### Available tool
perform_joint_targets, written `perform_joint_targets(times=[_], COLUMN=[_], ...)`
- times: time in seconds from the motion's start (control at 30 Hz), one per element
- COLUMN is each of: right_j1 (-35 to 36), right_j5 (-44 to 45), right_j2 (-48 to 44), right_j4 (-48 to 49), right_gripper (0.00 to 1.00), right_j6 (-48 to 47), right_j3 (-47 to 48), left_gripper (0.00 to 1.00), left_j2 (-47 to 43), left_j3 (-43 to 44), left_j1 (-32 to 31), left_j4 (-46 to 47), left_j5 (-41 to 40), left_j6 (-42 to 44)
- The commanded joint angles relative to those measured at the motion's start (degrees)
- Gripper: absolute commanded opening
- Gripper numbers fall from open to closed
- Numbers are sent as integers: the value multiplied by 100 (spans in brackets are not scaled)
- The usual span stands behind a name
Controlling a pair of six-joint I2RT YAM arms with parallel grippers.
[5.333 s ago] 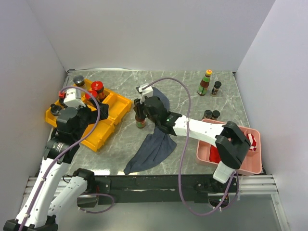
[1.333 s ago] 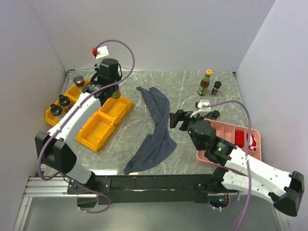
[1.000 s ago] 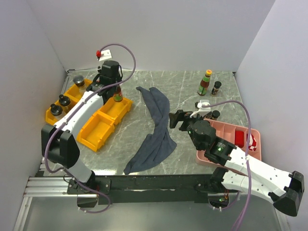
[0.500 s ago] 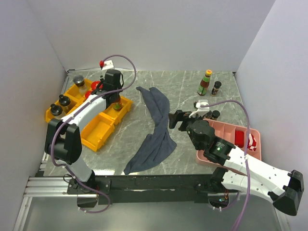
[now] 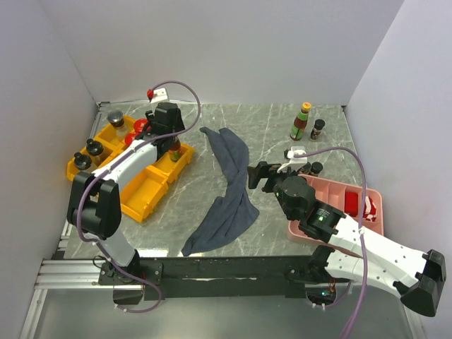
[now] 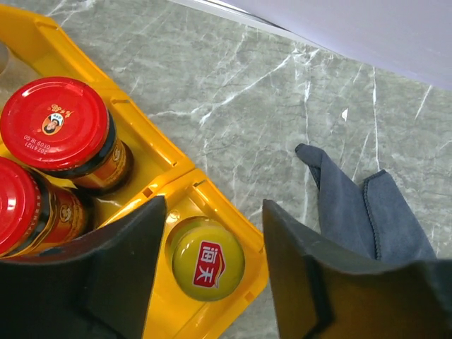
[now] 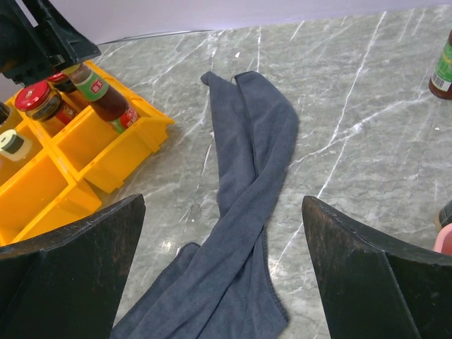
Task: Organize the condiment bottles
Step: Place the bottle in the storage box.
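Observation:
A yellow-capped sauce bottle [image 6: 208,260] [image 5: 174,150] stands upright in the far corner bin of the yellow tray [image 6: 176,164] [image 5: 141,192]. My left gripper [image 6: 215,212] [image 5: 171,141] hangs open right above it, one finger on each side with a gap to the cap. Two red-lidded jars [image 6: 55,123] [image 5: 140,127] sit in the neighbouring bin. My right gripper [image 7: 222,205] [image 5: 256,174] is open and holds nothing above the grey-blue cloth [image 7: 247,176]. An orange-capped bottle [image 5: 302,121] and a black-capped one [image 5: 318,129] stand at the far right.
A silver-capped shaker [image 5: 115,119] and two small black-capped bottles [image 5: 92,147] occupy the tray's left bins. Two more black-capped bottles [image 5: 316,168] stand by the pink tray [image 5: 367,236], partly behind the right arm. The cloth [image 5: 229,198] lies across the table's middle.
My left gripper lowered the yellow-capped bottle into the tray's corner bin and then opened, letting it go. The right arm moved up and to the right, and its gripper opened.

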Motion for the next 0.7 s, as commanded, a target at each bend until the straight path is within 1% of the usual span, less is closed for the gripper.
perform_joint_targets(times=[0.0,0.03,0.07,0.1,0.13,0.23,0.33,0.4,0.47,0.5,0.6,0.67], right_j1=[-17,-17,-17,-17,-17,-17,-17,-17,-17,-17,-26,-17], right_j5=[28,11,-15,-7,-7,81,353,485,485,494,451,310], right_j2=[-112,-103,-86,-86,-42,72,212,292,380,406,512,617], right_j4=[236,236,236,236,219,87,34,-70,-71,-37,-19,-19], right_gripper=[100,100,100,100,100,100,100,100,100,100,100,100], right_j6=[-36,-36,-27,-1,17,105,210,263,237,219,202,236], right_j3=[-51,-51,-51,-51,-34,54,89,142,186,195,212,291], left_gripper=[67,70,79,83,90,99,99,99,99,100,99,99], left_j2=[-299,-361,-431,-553,-624,-897,-1318,-1765,-2082,-2389,-2916,-3146], left_j3=[183,226,253,297,393,621,544,377,131,69,-247,-519], left_j1=[-3,-3,-3,6,-3,-3,-3,-3,-12,-12,-3,-12], left_j4=[93,32,-99,-179,-284,-820,-1128,-1155,-1155,-1268,-1392,-1489], left_j5=[-31,-5,39,100,249,495,567,882,1320,1427,1717,1902], left_j6=[-131,-131,-140,-157,-157,-263,-324,-386,-464,-526,-886,-922])
